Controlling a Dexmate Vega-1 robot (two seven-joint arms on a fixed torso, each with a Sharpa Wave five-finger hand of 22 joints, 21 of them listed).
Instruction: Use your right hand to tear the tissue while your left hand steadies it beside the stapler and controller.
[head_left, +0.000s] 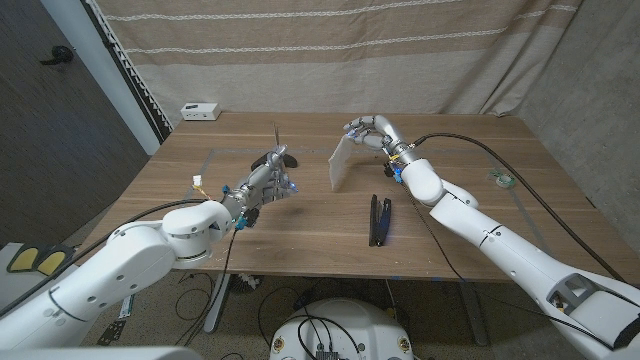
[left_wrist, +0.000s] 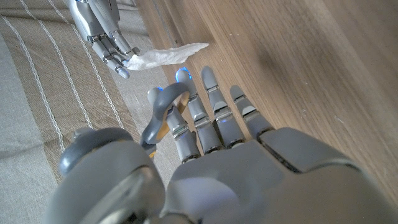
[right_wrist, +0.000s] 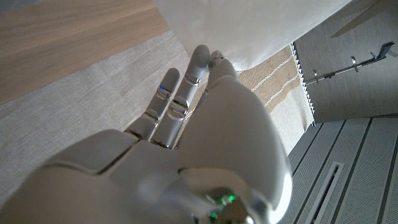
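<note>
In the head view, the tissue (head_left: 343, 162) was a thin white sheet, roughly four-sided, hanging in the air near the middle of the tabletop (head_left: 300, 225), toward the far edge. Its upper corner was pinched in the right hand (head_left: 372, 131), whose fingers curled around that corner; the sheet's long axis sloped down from the hand toward the near-left, its lower edge close to the wood or touching it, I could not tell which. The left hand (head_left: 270, 170) stood apart from the tissue, left of it, fingers loosely extended and holding scissors. A dark, slim stapler (head_left: 380, 219) lay on the brown, grained wood nearer the front edge, its length running front to back. A small white box (head_left: 201, 111) sat at the far left corner. A striped beige curtain (head_left: 330, 50) hung behind.

In the left wrist view, the left hand (left_wrist: 217, 134), grey metal with jointed segments, had its fingers straight and slightly spread, the scissors' grey handles looped on its thumb and a finger. Beyond it the other hand (left_wrist: 106, 34) held the tissue (left_wrist: 166, 55), which looked crumpled and soft, tapering to a point away from the fingertips.

In the right wrist view, the glossy pale right hand (right_wrist: 186, 143) reached up with fingers together against the smooth white tissue (right_wrist: 249, 25), which spread broadly beyond the fingertips (right_wrist: 199, 59).
</note>
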